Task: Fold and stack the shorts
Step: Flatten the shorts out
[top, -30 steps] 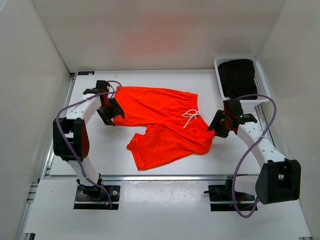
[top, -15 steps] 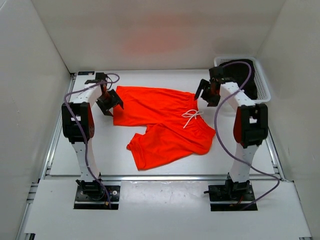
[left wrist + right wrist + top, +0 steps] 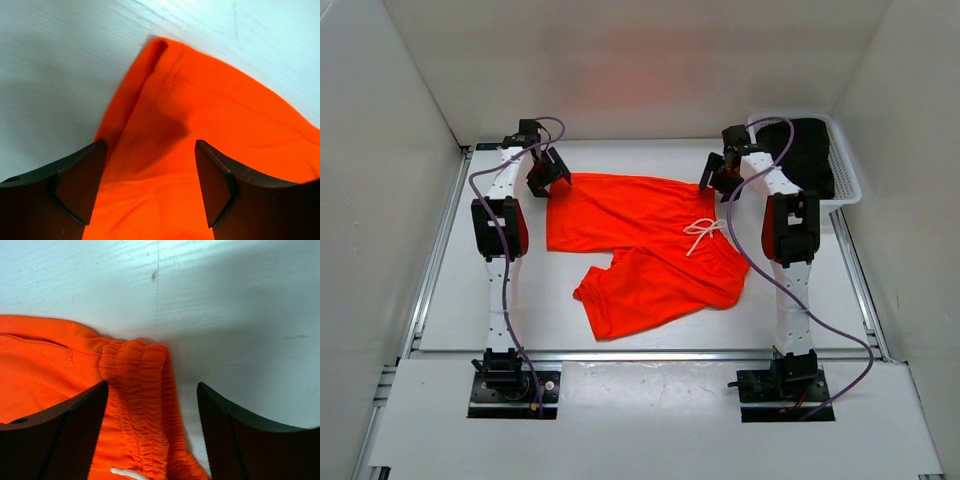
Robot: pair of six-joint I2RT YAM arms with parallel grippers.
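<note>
The orange-red shorts [image 3: 640, 240] lie flat on the white table, waistband to the right, white drawstring [image 3: 702, 233] on top. My left gripper [image 3: 550, 174] is open above the far left leg corner; the left wrist view shows that corner [image 3: 200, 110] between the open fingers [image 3: 80, 185]. My right gripper [image 3: 712, 180] is open above the far right corner; the right wrist view shows the gathered waistband [image 3: 142, 405] between its fingers [image 3: 235, 435]. Neither gripper holds fabric.
A white basket [image 3: 842, 178] holding dark folded fabric [image 3: 805, 150] stands at the far right corner. White walls enclose the table on three sides. A metal rail [image 3: 430, 290] runs along the left edge.
Both arms have stretched away toward the far side. The left gripper moved to the shorts' far left corner, the right gripper from the near waistband to the far right corner. The shorts have not moved.
</note>
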